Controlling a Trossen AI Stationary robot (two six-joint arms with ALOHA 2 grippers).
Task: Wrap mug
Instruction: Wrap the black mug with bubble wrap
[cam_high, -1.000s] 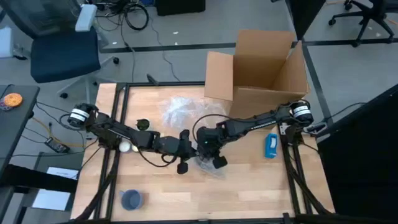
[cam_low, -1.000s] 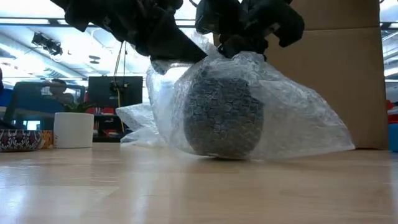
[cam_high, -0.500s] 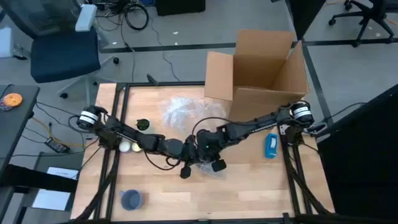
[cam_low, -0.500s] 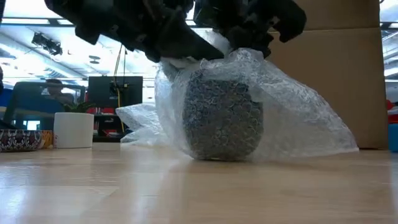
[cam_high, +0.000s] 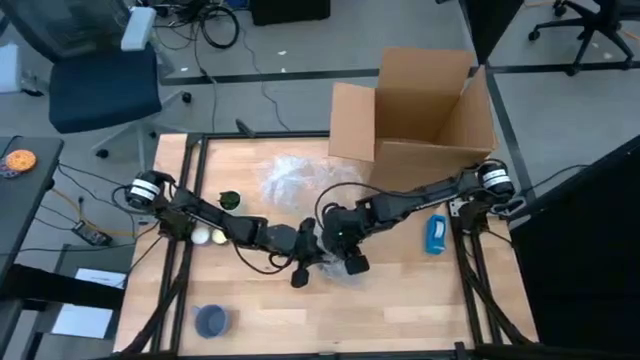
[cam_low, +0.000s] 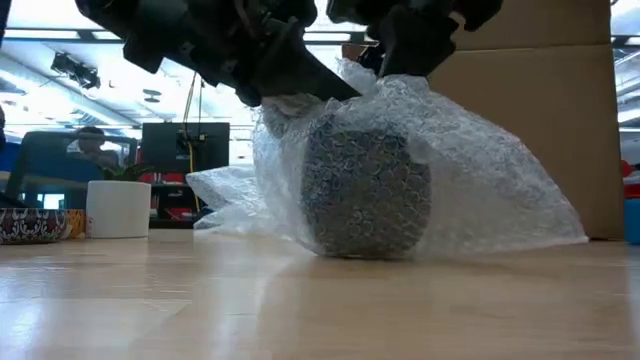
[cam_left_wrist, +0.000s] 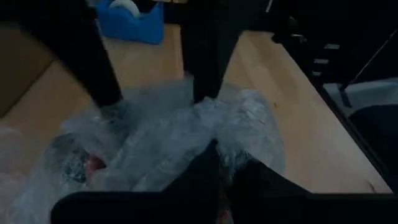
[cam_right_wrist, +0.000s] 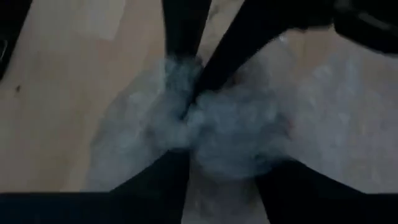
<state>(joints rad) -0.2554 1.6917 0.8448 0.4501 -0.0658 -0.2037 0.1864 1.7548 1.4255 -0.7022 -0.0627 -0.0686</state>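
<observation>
A dark patterned mug (cam_low: 365, 190) stands on the table under a sheet of clear bubble wrap (cam_low: 500, 200), near the table's middle (cam_high: 332, 264). The sheet's right part trails onto the tabletop. My left gripper (cam_high: 306, 252) comes in from the left and is shut on the wrap above the mug (cam_right_wrist: 189, 93). My right gripper (cam_high: 342, 248) stands over the mug from the right, open, its two fingers spread (cam_left_wrist: 155, 99). My left gripper pinches a gathered bunch of the bubble wrap (cam_right_wrist: 186, 106) between its two fingers, above the mug's top, slanting down from the table's left. The wrap drapes down over the mug's left side. My right gripper's spread fingertips (cam_left_wrist: 111, 102) rest on the wrap from above, at the mug's top.
An open cardboard box (cam_high: 420, 110) stands at the far right. More loose bubble wrap (cam_high: 290, 178) lies far of the mug. A blue tape dispenser (cam_high: 436, 233) is at the right, a white plant pot at the left, and a blue cup (cam_high: 211, 320) at the near left.
My left gripper has gone a little toward the table's right edge with its bunch of wrap, drawing the sheet farther over the mug. The wrapped mug has shifted slightly the same way.
</observation>
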